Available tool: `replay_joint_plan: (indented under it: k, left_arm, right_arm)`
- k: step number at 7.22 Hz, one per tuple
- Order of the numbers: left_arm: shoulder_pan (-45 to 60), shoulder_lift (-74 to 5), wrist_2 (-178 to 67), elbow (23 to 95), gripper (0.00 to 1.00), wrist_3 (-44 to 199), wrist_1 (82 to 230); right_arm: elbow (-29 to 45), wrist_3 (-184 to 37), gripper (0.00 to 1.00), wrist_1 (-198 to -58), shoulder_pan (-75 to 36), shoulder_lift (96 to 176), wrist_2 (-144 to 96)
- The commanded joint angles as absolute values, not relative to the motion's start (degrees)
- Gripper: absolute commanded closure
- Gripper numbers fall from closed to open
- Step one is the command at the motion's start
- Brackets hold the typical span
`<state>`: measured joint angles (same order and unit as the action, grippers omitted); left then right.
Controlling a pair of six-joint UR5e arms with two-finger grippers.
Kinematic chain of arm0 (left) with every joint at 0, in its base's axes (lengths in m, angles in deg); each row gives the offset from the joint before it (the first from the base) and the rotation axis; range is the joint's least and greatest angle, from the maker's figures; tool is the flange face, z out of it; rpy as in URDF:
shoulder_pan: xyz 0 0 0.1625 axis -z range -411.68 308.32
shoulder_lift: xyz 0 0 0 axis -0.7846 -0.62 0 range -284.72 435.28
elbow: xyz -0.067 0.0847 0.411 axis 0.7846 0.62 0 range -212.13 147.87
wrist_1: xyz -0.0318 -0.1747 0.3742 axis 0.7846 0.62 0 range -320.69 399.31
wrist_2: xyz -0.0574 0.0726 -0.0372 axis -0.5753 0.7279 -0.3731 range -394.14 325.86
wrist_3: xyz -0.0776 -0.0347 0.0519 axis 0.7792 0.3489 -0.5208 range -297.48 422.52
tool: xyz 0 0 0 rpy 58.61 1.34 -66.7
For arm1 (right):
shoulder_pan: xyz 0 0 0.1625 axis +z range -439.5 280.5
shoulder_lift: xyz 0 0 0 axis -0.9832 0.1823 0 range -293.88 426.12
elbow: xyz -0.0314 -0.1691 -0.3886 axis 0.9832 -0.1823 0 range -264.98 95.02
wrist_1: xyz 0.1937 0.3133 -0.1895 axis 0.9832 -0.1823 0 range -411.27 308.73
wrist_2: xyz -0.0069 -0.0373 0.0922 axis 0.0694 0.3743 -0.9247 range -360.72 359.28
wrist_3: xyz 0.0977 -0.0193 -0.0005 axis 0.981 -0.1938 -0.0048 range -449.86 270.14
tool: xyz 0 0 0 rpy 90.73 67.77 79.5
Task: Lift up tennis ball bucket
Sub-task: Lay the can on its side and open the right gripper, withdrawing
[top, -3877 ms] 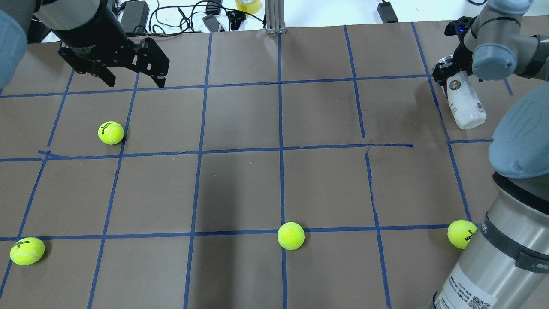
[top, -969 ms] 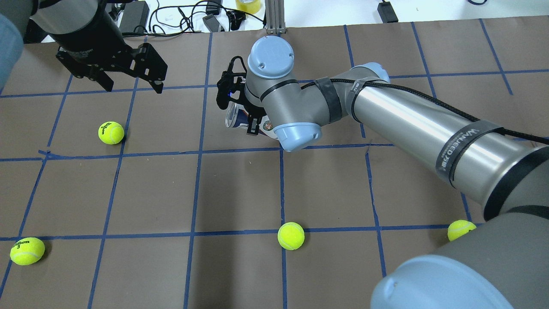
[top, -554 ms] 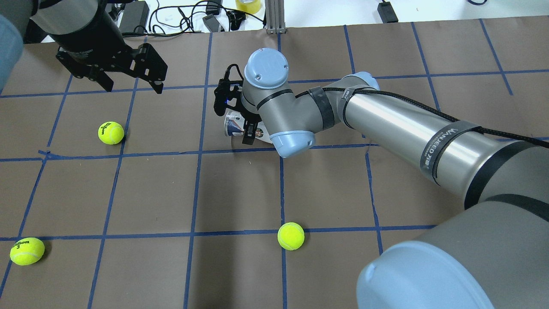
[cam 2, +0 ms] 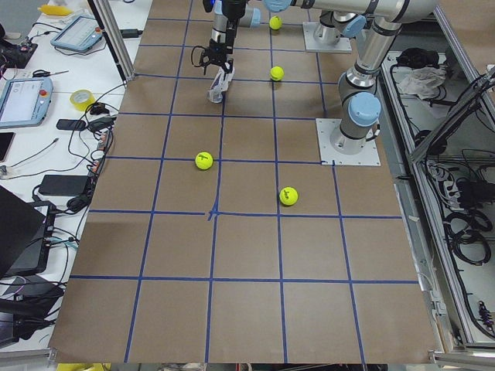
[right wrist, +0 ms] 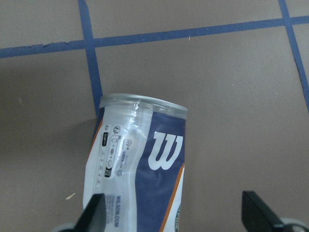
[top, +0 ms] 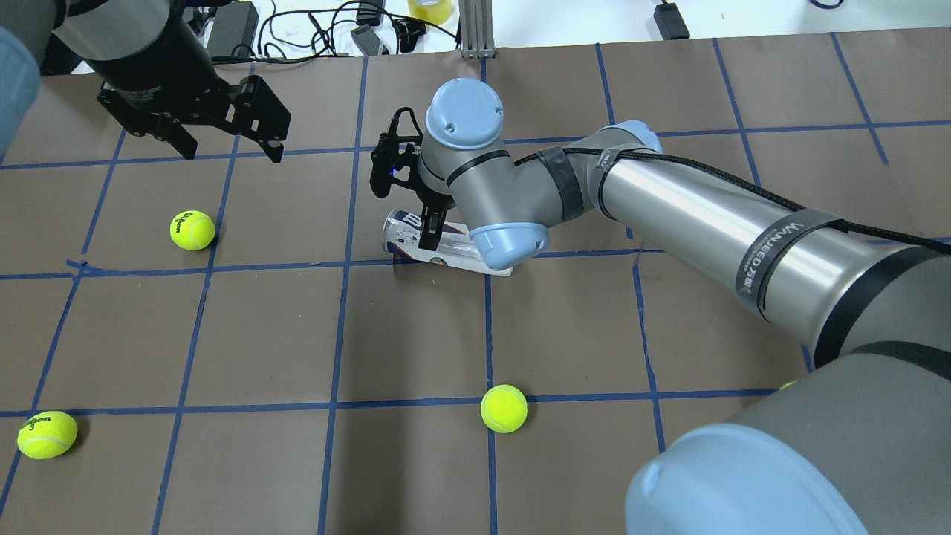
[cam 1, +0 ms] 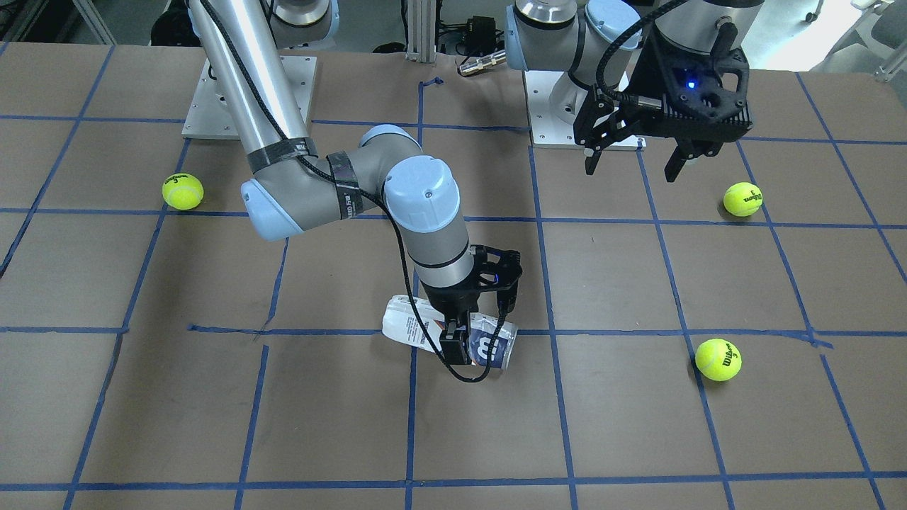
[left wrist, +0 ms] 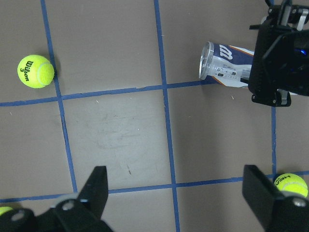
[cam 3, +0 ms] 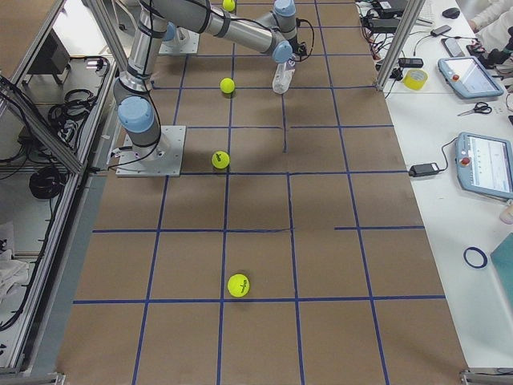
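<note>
— Where does it all stand?

— The paper-covered table [top: 713, 89] has the right arm [top: 691, 208] stretched out to its middle. The left gripper [cam 1: 629, 172] hangs well off to its own side, jaws spread, nothing between them.

— And the tennis ball bucket [cam 1: 489, 346]?

— On its side near the middle of the table, right under that wrist. It looks to be resting on the paper, though I can't swear to it.

— How would it handle?

— Light, I'd say: thin clear plastic and seemingly empty. One side of the wall already looks buckled, so a hard squeeze would crush it. It's smooth and round too, so it could roll or slip. I'd take it across the labelled body, near mid-length.

— Is the right gripper [right wrist: 172, 210] on it?

— Just above it, not pinching. Its fingers [right wrist: 94, 212] are wide apart, with clear space on one flank.

— Which way does it point?

— Its long axis runs roughly across the table, slightly slanted, with the open mouth [left wrist: 206, 60] toward the robot's left.
</note>
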<state>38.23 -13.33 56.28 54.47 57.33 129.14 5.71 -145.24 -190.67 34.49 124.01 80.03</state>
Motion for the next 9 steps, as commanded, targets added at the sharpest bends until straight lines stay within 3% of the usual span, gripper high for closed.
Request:
replay_joint_plan:
  k: [1,5,9]
  left_arm:
    - [38.23,-13.32,56.21,54.53,0.00,57.33,129.14]
    - [38.23,-13.32,55.68,54.62,0.00,57.59,128.96]
    - [38.41,-16.47,55.59,55.49,0.00,58.56,127.29]
  right_arm:
    - [5.64,-145.06,0.00,-189.27,32.75,125.88,76.81]
    - [4.59,-140.05,0.00,-171.42,19.16,136.58,73.81]
    - [4.58,-136.27,0.00,-156.89,14.83,147.65,78.99]
